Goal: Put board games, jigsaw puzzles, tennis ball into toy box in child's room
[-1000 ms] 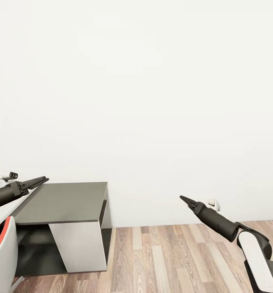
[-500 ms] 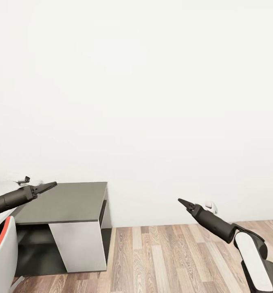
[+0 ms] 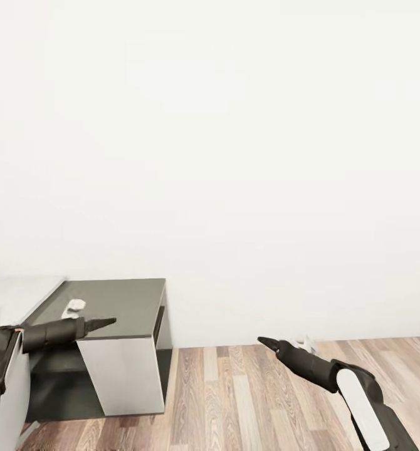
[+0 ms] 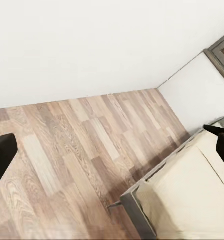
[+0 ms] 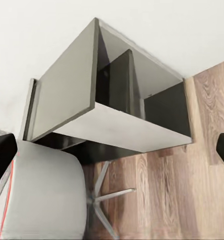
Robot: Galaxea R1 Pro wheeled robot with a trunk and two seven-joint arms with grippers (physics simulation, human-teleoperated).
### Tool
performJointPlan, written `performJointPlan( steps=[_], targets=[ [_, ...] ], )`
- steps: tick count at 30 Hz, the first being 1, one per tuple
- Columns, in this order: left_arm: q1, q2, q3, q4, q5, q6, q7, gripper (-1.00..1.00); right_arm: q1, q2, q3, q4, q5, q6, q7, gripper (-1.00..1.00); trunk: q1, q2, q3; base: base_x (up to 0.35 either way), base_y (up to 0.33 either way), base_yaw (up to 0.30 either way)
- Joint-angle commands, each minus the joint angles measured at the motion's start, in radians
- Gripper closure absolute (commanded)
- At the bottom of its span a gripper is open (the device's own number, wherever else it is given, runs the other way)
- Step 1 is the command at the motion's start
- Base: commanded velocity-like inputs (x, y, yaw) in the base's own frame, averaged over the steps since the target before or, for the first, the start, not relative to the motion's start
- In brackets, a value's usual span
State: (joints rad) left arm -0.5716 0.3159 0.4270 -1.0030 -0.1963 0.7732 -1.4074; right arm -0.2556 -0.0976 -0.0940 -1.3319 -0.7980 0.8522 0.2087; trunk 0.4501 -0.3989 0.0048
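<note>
The dark grey worktop [image 3: 113, 307] is a flat matte slab on a white panel, with a dark open recess beneath it, standing against a plain white wall [image 3: 235, 156] on a wood-plank floor [image 3: 247, 394]. Its lighter wing is cut off at the head view's left edge. A grey-shelled chair [image 5: 41, 195] with splayed metal legs stands just beside it. In the left wrist view a cream mattress in a thin grey frame marks the bed [image 4: 187, 200], cropped at the edge.

The left pincer [image 3: 106, 322] tapers to one dark point in the head view, empty, its fingers wide apart. The right pincer [image 3: 264, 342] looks the same, holding nothing.

Both arms have dropped lower than a second ago, the left tip now in front of the worktop's front edge.
</note>
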Motion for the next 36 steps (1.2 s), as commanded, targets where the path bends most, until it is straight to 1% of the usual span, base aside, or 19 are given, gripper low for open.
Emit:
performJointPlan(
  steps=[1,4,5,9,10,14,15,17,18,21,22,24,25,29,32,34,36],
  targets=[
    [0.009,-0.004,0.002,0.003,-0.024,-0.001,-0.008,-1.00,0.000,0.002,0.009,0.006,0.017,0.003,0.005,-1.00,0.000,-0.001,0.000,-0.254,0.000,0.000],
    [0.037,-0.014,0.002,0.026,-0.053,-0.039,0.002,-1.00,0.003,0.010,0.034,0.032,0.048,-0.006,0.001,-1.00,0.000,-0.001,0.000,-0.280,0.000,0.000],
    [0.051,-0.018,0.002,0.051,-0.065,-0.066,0.012,-1.00,0.014,0.018,0.044,0.059,0.066,-0.022,0.000,-1.00,0.000,-0.001,0.000,-0.304,0.000,0.000],
    [0.069,-0.022,0.003,0.113,-0.078,-0.105,0.043,-1.00,0.047,0.030,0.057,0.130,0.085,-0.079,0.001,-1.00,0.000,-0.001,0.000,-0.314,0.000,0.000],
    [0.074,-0.023,0.004,0.151,-0.082,-0.120,0.065,-1.00,0.060,0.034,0.061,0.171,0.090,-0.112,0.002,-1.00,0.000,-0.001,0.000,-0.323,0.000,0.000],
    [0.082,-0.024,0.003,0.234,-0.087,-0.161,0.125,-1.00,0.074,0.038,0.067,0.260,0.095,-0.173,0.002,-1.00,0.000,-0.001,0.000,-0.325,0.000,0.000],
    [0.084,-0.024,0.003,0.278,-0.088,-0.190,0.167,-1.00,0.077,0.040,0.076,0.311,0.100,-0.202,0.000,-1.00,0.000,-0.001,0.000,-0.327,0.000,0.000],
    [0.087,-0.024,0.003,0.325,-0.089,-0.222,0.218,-1.00,0.080,0.043,0.091,0.367,0.110,-0.234,-0.001,-1.00,0.000,-0.001,0.000,-0.328,0.000,0.000],
    [0.089,-0.024,0.003,0.375,-0.090,-0.255,0.277,-1.00,0.081,0.045,0.111,0.427,0.124,-0.275,-0.001,-1.00,0.000,-0.001,0.000,-0.327,0.000,0.000],
    [0.090,-0.025,0.002,0.453,-0.090,-0.304,0.386,-1.00,0.082,0.047,0.141,0.518,0.148,-0.353,-0.001,-1.00,0.000,-0.001,0.000,-0.316,0.000,0.000],
    [0.091,-0.026,0.002,0.505,-0.090,-0.338,0.468,-1.00,0.083,0.048,0.160,0.578,0.163,-0.410,-0.002,-1.00,0.000,-0.001,0.000,-0.266,0.000,0.000],
    [0.091,-0.028,0.001,0.554,-0.090,-0.373,0.553,-1.00,0.083,0.049,0.176,0.639,0.175,-0.464,-0.003,-1.00,0.000,-0.001,0.000,-0.206,0.000,0.000],
    [0.091,-0.031,0.001,0.604,-0.090,-0.412,0.642,-1.00,0.083,0.050,0.190,0.700,0.186,-0.513,-0.004,-1.00,0.000,-0.001,0.000,-0.138,0.000,0.000],
    [0.091,-0.039,0.001,0.704,-0.090,-0.500,0.822,-1.00,0.084,0.052,0.218,0.812,0.203,-0.592,-0.005,-1.00,0.000,-0.001,0.000,-0.081,0.000,0.000],
    [0.091,-0.045,0.001,0.780,-0.090,-0.566,0.950,-1.00,0.084,0.052,0.239,0.878,0.210,-0.643,-0.006,-1.00,0.000,-0.001,0.000,-0.037,0.000,0.000],
    [0.093,-0.052,0.001,0.874,-0.089,-0.646,1.098,-1.00,0.084,0.052,0.264,0.938,0.214,-0.706,-0.006,-1.00,0.000,-0.001,0.000,-0.015,0.000,0.000],
    [0.096,-0.055,0.001,0.911,-0.090,-0.684,1.157,-1.00,0.084,0.052,0.277,0.960,0.214,-0.729,-0.007,-1.00,0.000,-0.001,0.000,-0.009,0.000,0.000]
  ],
)
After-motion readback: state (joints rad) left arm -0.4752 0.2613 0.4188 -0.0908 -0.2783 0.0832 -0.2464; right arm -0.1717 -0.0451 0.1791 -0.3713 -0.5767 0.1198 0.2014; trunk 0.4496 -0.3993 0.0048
